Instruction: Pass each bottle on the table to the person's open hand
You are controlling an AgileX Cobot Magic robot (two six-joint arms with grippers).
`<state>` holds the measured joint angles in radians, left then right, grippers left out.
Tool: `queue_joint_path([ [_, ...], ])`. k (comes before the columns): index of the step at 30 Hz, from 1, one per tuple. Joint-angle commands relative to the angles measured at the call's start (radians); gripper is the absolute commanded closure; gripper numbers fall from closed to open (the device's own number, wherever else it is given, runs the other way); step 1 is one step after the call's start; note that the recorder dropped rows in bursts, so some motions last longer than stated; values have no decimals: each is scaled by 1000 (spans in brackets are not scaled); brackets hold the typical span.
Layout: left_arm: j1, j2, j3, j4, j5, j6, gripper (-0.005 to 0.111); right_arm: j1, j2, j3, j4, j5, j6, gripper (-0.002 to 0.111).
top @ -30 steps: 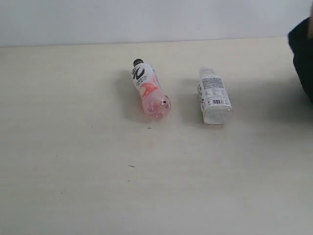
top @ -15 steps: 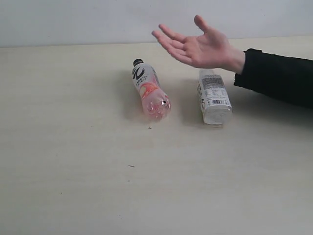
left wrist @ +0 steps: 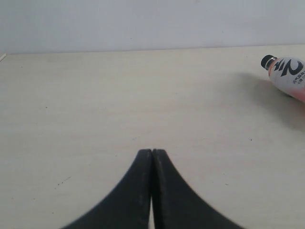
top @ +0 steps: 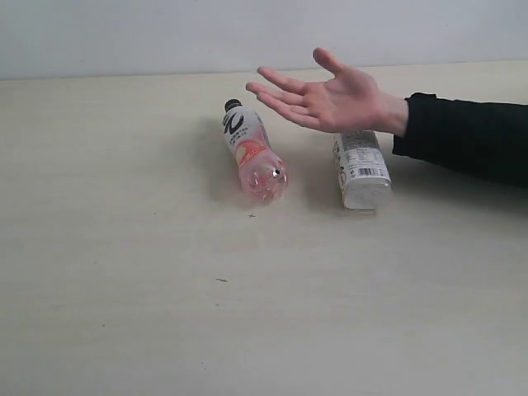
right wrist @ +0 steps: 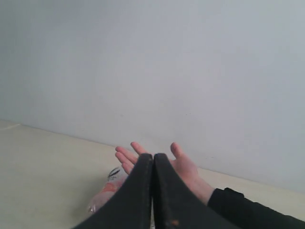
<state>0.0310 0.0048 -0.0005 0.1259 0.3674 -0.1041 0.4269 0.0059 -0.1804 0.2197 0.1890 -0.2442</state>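
Note:
Two bottles lie on the table (top: 124,272). The pink-and-white bottle (top: 252,153) with a black cap lies left of centre; it also shows as the pink bottle (left wrist: 288,76) and the pink bottle (right wrist: 107,193). To its right lies the white-label bottle (top: 360,169), its cap end hidden under the person's open hand (top: 326,97), palm up. That hand (right wrist: 183,169) shows behind my right gripper (right wrist: 153,157), which is shut and empty. My left gripper (left wrist: 152,152) is shut and empty over bare table. Neither gripper shows in the exterior view.
The person's black sleeve (top: 466,136) reaches in from the right over the table's back right part. A pale wall (top: 247,33) runs behind the table's far edge. A few dark specks (top: 221,280) mark the tabletop.
The person's arm came in from the right edge and the open hand now hovers above the white-label bottle, slightly lower and further left than half a second ago. Bottles have not moved.

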Motion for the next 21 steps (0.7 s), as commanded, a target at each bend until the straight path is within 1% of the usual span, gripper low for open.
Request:
queue_joint_path([
  [1, -4, -5, 1, 0, -6, -4, 104, 3, -6, 4, -74, 6, -43, 108],
  [6, -4, -5, 1, 0, -6, -4, 104, 3, 61, -5, -74, 4, -43, 108],
  [10, -4, -5, 1, 0, -6, -4, 104, 3, 122, -29, -74, 89, -41, 108],
  [14, -4, -5, 1, 0, -6, -4, 104, 3, 178, -29, -89, 111, -41, 108],
  [21, -4, -5, 1, 0, -6, -4, 104, 3, 191, -29, -102, 118, -41, 108],
])
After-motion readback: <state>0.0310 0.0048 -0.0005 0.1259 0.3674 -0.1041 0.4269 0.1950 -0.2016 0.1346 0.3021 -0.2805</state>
